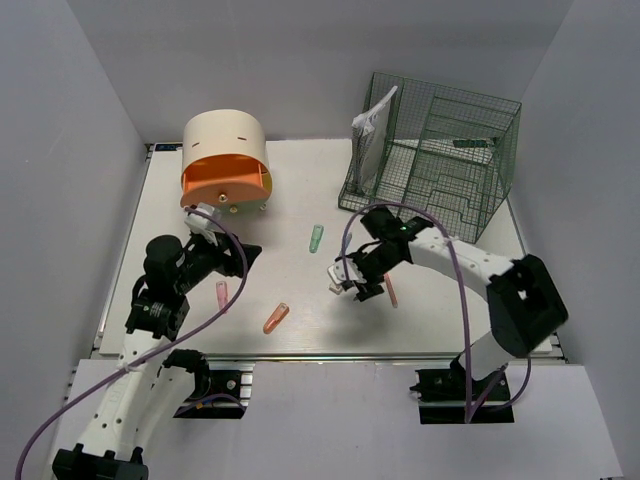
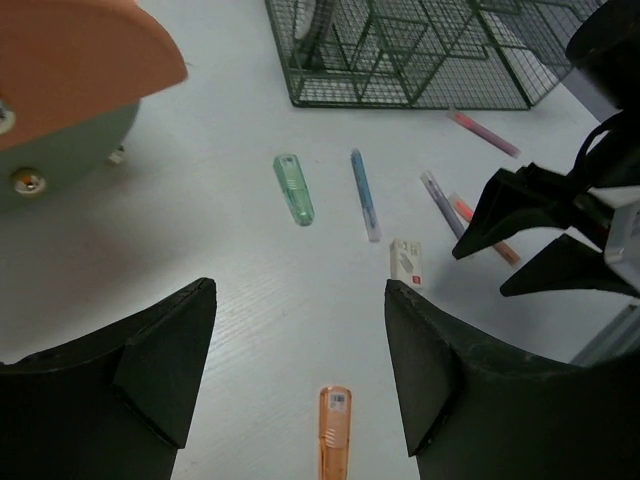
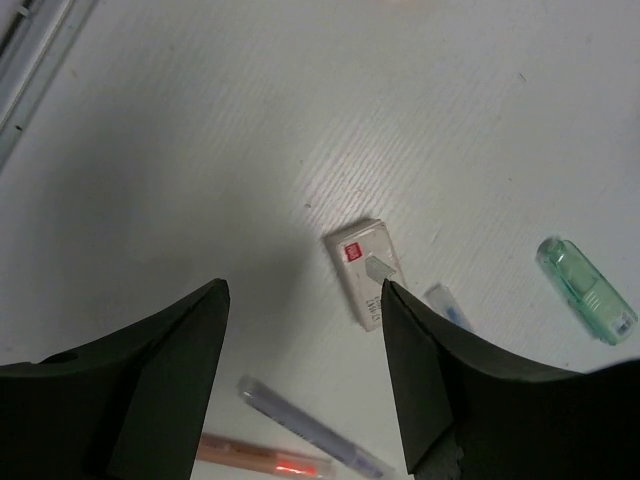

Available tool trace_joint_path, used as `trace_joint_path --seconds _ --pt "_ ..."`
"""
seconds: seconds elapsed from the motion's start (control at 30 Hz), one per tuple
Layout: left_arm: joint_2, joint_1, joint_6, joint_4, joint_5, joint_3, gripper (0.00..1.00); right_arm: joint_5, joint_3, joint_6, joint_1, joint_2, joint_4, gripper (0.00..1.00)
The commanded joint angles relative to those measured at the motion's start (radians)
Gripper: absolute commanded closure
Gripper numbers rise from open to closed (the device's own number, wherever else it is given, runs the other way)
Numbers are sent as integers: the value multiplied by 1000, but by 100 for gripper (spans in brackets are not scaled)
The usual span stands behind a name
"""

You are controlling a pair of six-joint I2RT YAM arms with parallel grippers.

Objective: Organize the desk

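The desk is a white tabletop strewn with small items. My left gripper is open and empty, high over the desk in front of the drawer box. In the left wrist view an orange pen lies between its fingers. My right gripper is open and empty, hovering over a white eraser that lies near its right finger. A purple pen and an orange-red pen lie under this gripper. A green highlighter lies mid-desk.
A green wire rack holding papers stands at the back right. A cream-and-orange round drawer box stands at the back left. A pink pen and an orange pen lie near the front. A blue pen lies beside the highlighter.
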Motion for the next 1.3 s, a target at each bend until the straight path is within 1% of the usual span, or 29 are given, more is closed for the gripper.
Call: trace_joint_path --seconds 0.0,0.07,0.13,0.4,0.5,0.77,0.87,0.97,1.03,1.07,1.13,1.2,1.23,1.27 --pt "-3 -3 12 1 -100 16 22 102 109 -83 49 84 -54 32" --pt "14 -3 17 -17 -160 26 22 124 132 -94 60 133 -53 32" --pt "22 -3 17 -28 -179 33 22 141 166 -96 75 165 -50 32" --pt "7 6 18 -31 -188 34 22 213 263 -105 113 305 -77 34" --pt "2 6 20 -33 -194 34 22 239 278 -103 119 342 -81 37" --pt "-9 6 20 -34 -196 34 22 320 264 -100 127 371 -56 41" --pt "-10 6 18 -34 -199 34 22 357 272 -103 126 391 -53 44" --pt "-16 6 18 -34 -203 34 22 377 280 -106 126 408 -65 50" --pt "-21 6 15 -36 -208 31 22 380 277 -105 126 412 -71 59" --pt "-24 6 14 -36 -211 33 22 382 277 -105 127 412 -71 59" --pt "-25 6 11 -38 -216 31 22 380 271 -100 126 405 -70 67" --pt "-27 6 12 -38 -223 31 22 362 278 -84 124 376 -70 75" --pt "-30 6 9 -39 -228 33 22 345 290 -45 126 364 -80 77" --pt "-35 6 9 -41 -236 31 22 299 313 -13 124 344 -94 81"
